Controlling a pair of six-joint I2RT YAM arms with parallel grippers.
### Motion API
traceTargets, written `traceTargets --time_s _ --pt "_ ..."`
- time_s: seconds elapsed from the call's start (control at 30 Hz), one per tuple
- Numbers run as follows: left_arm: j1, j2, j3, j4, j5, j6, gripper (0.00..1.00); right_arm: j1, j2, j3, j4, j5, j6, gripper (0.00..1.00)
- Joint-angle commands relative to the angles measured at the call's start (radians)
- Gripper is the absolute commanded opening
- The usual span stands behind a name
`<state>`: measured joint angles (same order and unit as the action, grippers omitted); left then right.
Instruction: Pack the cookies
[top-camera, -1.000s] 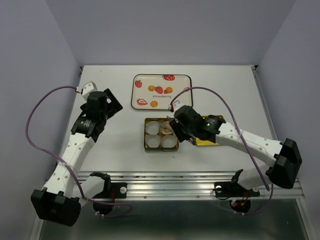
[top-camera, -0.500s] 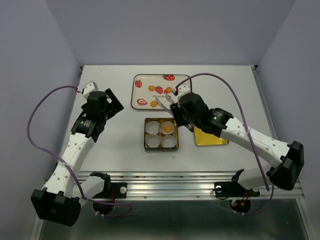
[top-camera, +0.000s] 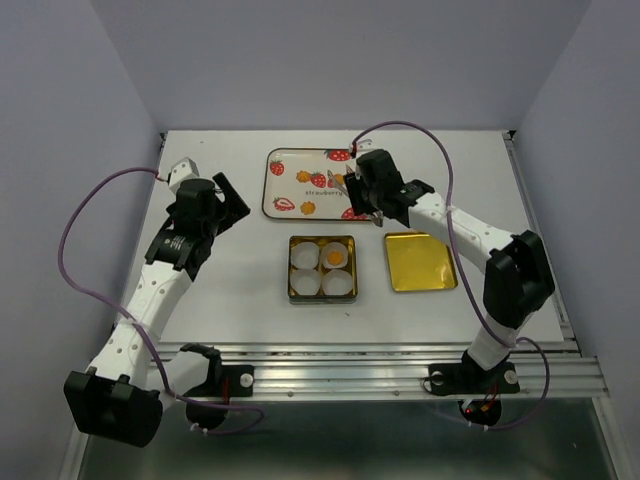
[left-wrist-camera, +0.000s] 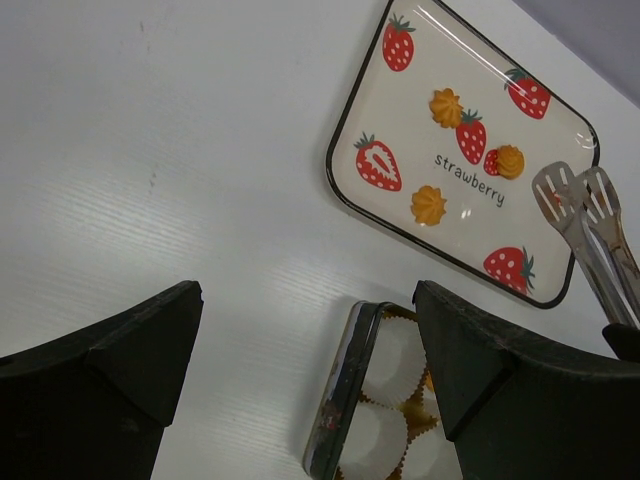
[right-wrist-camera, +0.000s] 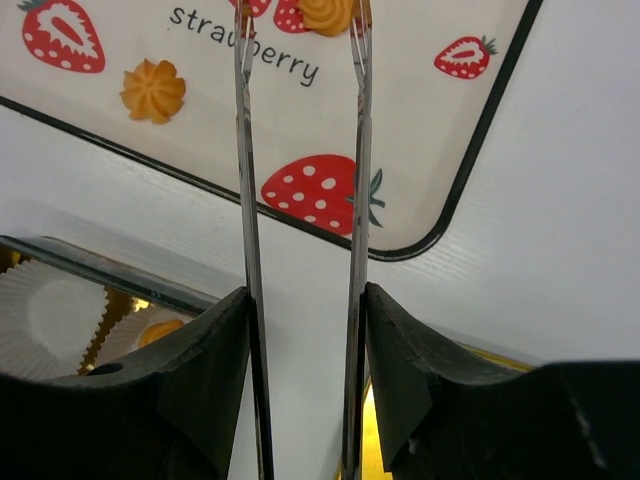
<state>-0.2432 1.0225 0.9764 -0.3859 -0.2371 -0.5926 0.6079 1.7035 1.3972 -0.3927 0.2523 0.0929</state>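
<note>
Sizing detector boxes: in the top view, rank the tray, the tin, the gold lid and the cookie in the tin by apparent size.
Largest to smallest:
1. tray
2. tin and lid, about equal, so I can't separate them
3. cookie, clearly smallest

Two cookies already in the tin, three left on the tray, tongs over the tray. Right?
No: only one cookie sits in the tin, in its far-right cup, as the top external view shows. Three cookies are left on the tray, and the tongs are over the tray.

The top view looks steeply down; 2 wrist views (close, oblique) share the strawberry tray (left-wrist-camera: 400, 110).
</note>
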Motion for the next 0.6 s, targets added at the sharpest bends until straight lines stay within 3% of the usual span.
traceTargets --time_s 0.0,0.57 --pt "-0.007 0.010 0.045 0.041 -0.014 0.010 0.99 -0.011 0.054 0.100 0.098 -0.035 -0.038 0.53" --pt "-0.007 0.068 0.061 0.035 -0.061 0.037 0.99 -0.039 0.235 0.183 0.100 0.051 -0.048 0.58"
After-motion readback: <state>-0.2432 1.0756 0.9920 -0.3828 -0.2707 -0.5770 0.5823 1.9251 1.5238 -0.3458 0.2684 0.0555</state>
